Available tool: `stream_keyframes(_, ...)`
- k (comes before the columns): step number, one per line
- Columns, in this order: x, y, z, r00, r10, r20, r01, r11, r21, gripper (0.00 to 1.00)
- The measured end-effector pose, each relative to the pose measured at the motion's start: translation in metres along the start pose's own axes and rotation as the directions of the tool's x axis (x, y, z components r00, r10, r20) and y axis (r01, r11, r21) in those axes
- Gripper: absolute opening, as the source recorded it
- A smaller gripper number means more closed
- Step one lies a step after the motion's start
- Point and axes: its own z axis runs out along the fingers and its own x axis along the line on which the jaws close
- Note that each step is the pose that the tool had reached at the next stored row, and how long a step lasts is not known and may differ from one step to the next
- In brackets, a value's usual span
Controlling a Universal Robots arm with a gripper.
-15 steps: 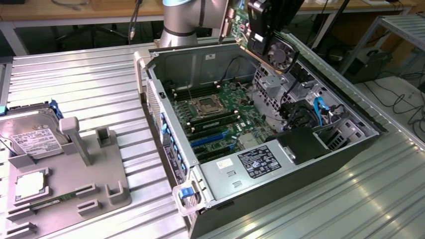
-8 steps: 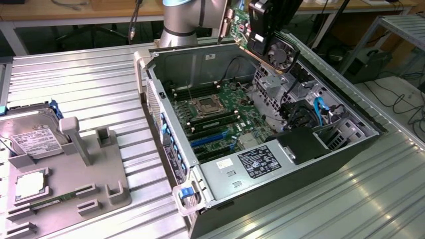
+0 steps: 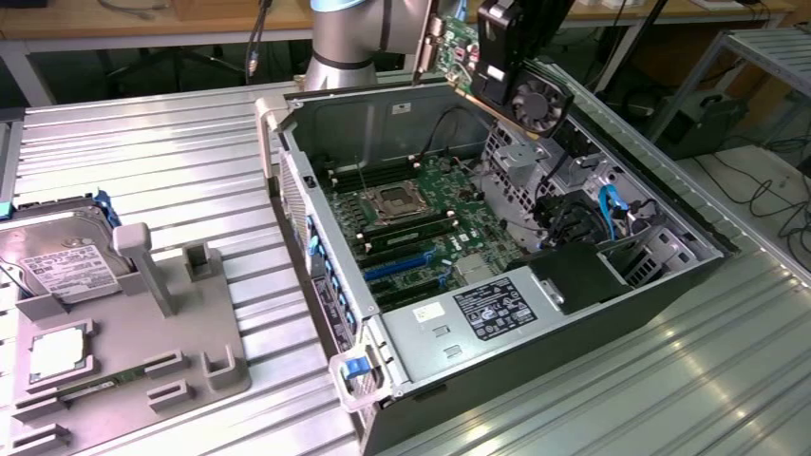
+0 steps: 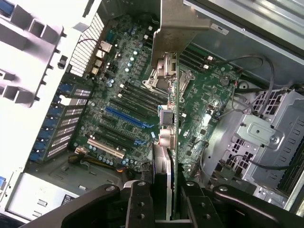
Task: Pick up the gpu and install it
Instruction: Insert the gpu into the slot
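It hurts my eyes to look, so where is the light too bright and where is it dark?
Wrist view: the pale metal case frame is washed out white by glare. Exterior view: the ribbed silver metal table gleams with bright streaks, while the black plastic cover inside the case looks dark.

The gpu (image 3: pixel 526 93) (image 4: pixel 174 135), a thin flat green circuit card with a black shroud, round fan and silver metal bracket, hangs tilted in the air above the open grey computer case (image 3: pixel 380 128), not yet seated in any slot.
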Motion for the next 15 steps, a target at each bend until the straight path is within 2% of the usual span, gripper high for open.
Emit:
stream_keyframes(7,0.0,0.0,0.0,0.9988,-0.049,-0.0003,0.049,0.9988,-0.0012,0.28)
stream_keyframes(15,0.0,0.0,0.0,0.9949,-0.101,-0.0006,0.101,0.9949,-0.0024,0.28)
